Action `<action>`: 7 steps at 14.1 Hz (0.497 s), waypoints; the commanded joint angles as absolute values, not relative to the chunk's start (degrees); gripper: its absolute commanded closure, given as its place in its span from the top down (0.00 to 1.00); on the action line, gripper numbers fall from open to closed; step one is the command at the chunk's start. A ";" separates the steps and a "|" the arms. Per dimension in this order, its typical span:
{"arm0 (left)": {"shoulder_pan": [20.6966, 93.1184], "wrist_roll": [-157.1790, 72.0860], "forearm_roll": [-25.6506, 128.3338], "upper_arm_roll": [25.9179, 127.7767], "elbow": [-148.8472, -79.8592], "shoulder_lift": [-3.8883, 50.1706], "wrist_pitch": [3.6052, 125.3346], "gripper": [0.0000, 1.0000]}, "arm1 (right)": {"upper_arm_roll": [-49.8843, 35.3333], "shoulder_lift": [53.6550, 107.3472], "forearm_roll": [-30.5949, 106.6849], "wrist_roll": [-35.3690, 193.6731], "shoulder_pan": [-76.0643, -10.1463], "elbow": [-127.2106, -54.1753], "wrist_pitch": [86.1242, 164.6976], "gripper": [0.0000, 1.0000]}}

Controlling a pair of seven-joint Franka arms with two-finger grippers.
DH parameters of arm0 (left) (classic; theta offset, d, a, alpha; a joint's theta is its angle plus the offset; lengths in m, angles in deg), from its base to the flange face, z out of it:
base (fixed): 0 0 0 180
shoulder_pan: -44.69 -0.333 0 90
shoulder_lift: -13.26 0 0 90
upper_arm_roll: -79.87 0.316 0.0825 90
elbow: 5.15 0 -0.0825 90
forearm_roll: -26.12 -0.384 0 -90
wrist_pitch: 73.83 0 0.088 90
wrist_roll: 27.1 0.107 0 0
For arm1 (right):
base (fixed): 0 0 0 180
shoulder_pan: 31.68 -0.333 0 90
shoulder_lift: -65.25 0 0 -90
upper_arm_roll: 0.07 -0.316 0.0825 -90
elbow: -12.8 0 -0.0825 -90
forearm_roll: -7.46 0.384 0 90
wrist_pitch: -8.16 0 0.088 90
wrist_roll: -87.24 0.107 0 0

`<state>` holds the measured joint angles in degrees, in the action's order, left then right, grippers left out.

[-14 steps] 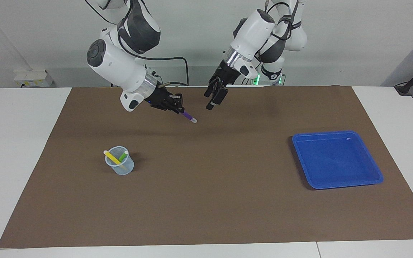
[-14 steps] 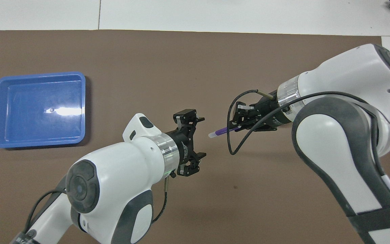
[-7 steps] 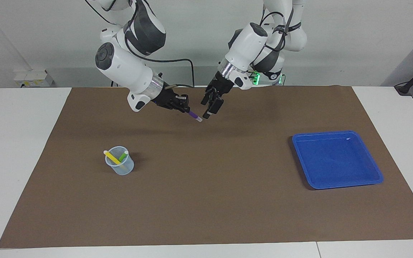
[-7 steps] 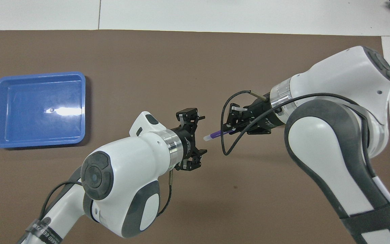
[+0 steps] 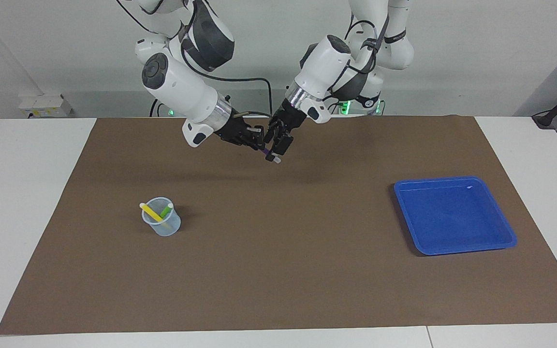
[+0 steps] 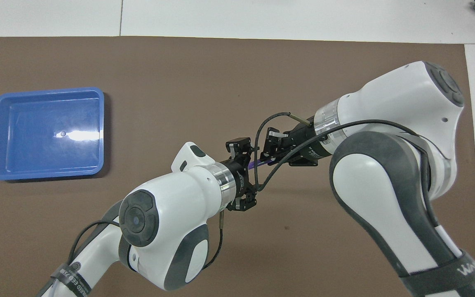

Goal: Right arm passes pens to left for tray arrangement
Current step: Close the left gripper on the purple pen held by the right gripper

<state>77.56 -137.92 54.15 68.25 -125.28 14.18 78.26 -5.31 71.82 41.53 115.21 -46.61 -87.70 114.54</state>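
My right gripper (image 5: 258,143) (image 6: 268,154) is shut on the purple pen (image 5: 270,155) (image 6: 257,163) and holds it in the air over the mat, pale tip slanting down toward my left gripper. My left gripper (image 5: 278,147) (image 6: 250,173) is open, and its fingers straddle the pen's free end. A yellow pen (image 5: 151,211) and a green pen (image 5: 166,211) stand in a small translucent cup (image 5: 162,224) toward the right arm's end; the right arm hides the cup in the overhead view. The blue tray (image 5: 455,215) (image 6: 48,134) lies toward the left arm's end with nothing in it.
A brown mat (image 5: 278,261) covers most of the white table. Both arms meet above the middle of the mat. A black cable (image 6: 262,181) loops down from the right wrist beside the left gripper.
Both grippers have closed the gap between them. The purple pen's tip, clear of the left gripper a second ago, now lies between its fingers. Cup and tray have not moved.
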 commanded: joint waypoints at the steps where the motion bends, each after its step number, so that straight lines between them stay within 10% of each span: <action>1: 78.88 -138.29 55.30 69.06 -125.04 14.93 79.37 0.84 | -5.35 71.58 42.88 116.24 -46.62 -88.19 115.48 0.00; 7: 77.91 -137.50 54.86 69.24 -124.77 14.84 75.59 0.79 | -5.26 71.58 42.88 116.33 -46.71 -88.10 115.65 0.00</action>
<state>77.58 -137.93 54.15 68.52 -125.28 14.73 77.11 -5.30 71.82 41.53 115.28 -46.61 -87.70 114.71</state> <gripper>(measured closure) 0.159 0.824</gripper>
